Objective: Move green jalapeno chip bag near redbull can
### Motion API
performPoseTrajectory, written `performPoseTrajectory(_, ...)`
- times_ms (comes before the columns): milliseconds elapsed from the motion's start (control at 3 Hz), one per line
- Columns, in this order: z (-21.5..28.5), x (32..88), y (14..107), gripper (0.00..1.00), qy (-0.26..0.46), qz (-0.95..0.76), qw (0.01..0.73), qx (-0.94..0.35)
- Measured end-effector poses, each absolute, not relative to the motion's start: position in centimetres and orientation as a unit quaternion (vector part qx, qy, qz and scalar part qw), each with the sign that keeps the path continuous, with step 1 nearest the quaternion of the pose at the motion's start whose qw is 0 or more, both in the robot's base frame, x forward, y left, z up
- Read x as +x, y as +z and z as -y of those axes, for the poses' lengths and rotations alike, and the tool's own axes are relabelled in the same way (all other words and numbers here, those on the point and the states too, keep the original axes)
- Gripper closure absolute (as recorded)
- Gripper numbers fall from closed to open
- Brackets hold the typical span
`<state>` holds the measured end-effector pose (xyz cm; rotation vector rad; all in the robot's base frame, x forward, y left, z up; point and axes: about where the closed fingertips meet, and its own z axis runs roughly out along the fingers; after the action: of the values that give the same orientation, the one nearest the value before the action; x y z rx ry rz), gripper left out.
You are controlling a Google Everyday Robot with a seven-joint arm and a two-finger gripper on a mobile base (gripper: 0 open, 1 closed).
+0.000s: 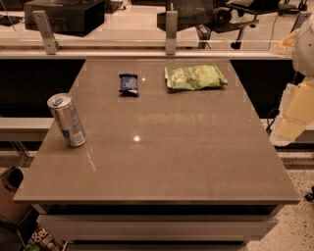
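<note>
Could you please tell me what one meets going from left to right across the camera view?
redbull can → small dark blue packet → green jalapeno chip bag → gripper, at the picture's right edge.

This looks like an office or robotics test space. Behind the broad brown smooth-topped table (196, 162) runs a clear glass partition on grey metal posts (171, 32), with a black wheeled office chair (235, 19) and black boxy equipment (64, 14) beyond. The robot's cream gripper (294, 115) hangs at the right edge, beside the table.
</note>
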<state>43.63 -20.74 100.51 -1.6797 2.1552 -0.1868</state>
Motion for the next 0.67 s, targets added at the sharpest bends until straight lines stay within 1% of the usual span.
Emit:
performPoseTrajectory(333,20.7,43.6,100.5,0.00,-0.067,-0.771,0.200,-0.601)
performPoseTrajectory(667,21.0,45.9,100.9,0.00,-0.064,-0.767,0.215,-0.601)
